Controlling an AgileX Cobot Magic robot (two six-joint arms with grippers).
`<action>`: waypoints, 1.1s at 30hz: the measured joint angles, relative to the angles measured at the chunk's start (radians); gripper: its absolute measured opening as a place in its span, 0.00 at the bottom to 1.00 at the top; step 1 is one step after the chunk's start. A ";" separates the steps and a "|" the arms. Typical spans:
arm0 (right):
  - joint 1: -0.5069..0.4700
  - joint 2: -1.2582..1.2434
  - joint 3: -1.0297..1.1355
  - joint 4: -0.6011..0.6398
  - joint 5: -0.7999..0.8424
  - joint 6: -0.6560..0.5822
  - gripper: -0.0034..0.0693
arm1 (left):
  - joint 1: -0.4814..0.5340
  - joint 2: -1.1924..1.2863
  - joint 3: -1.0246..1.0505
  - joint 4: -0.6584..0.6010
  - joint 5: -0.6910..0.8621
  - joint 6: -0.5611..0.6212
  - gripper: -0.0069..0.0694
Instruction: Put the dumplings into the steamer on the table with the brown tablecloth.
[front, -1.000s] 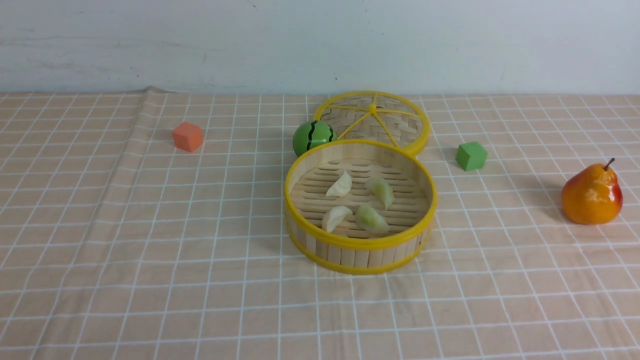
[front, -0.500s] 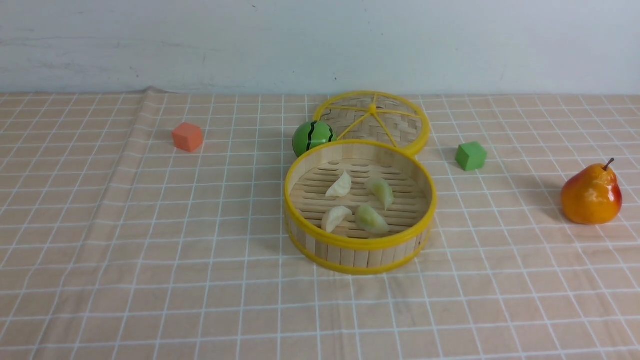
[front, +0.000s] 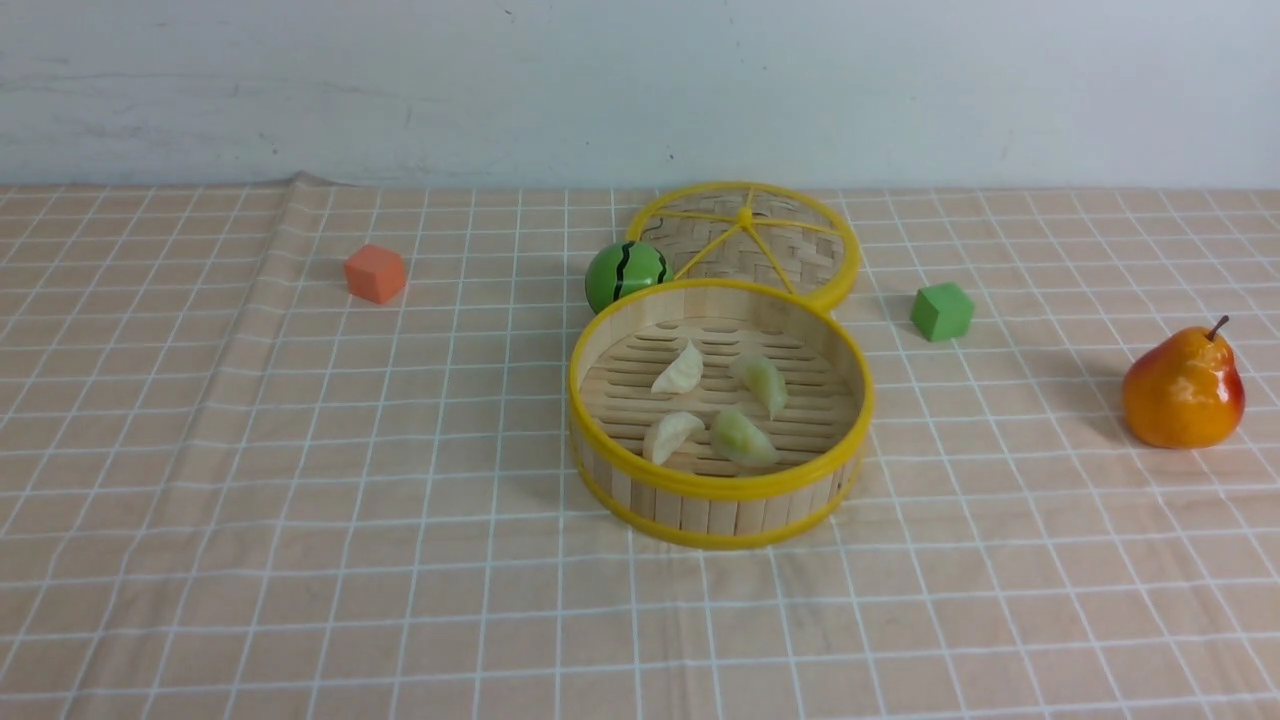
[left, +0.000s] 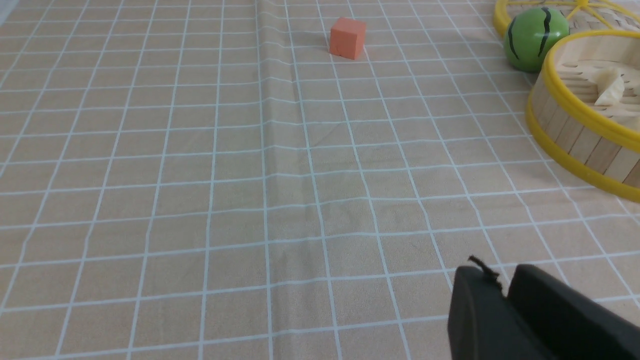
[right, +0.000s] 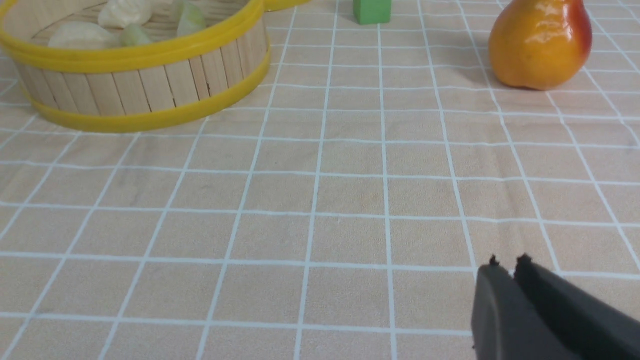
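Task judged done: all four dumplings (front: 715, 405) lying inside the steamer (front: 720, 495), on its slatted floor, none left out on the brown tablecloth (front: 300, 520). Two cream ones toward the robot's left, two greenish ones toward its right, close together but mostly apart. Steamer sitting near the middle of the table (front: 1000, 600), touching or overlapping the flat lid (front: 745, 240) behind it. Nothing left to move, as far as can be seen.

Left gripper (left: 505, 290) over bare cloth, well apart from the steamer, fingers nearly together with a thin gap, holding nothing. Right gripper (right: 512, 267) likewise over bare cloth, fingers almost touching, empty.

Count: four dumplings, one steamer, one lid, one striped green ball (front: 626, 274) just beside the steamer's far rim, one orange cube (front: 376, 273), one green cube (front: 942, 311), one pear (front: 1183, 388).
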 joint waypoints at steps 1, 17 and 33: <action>0.000 0.000 0.000 0.000 0.000 0.000 0.11 | 0.000 0.000 0.000 0.000 0.000 0.000 0.21; 0.000 0.000 0.000 -0.001 0.002 0.001 0.14 | 0.026 -0.128 0.107 -0.013 -0.009 0.017 0.23; 0.000 -0.002 0.000 -0.007 0.003 0.001 0.18 | 0.441 -0.231 0.387 -0.555 -0.493 0.496 0.07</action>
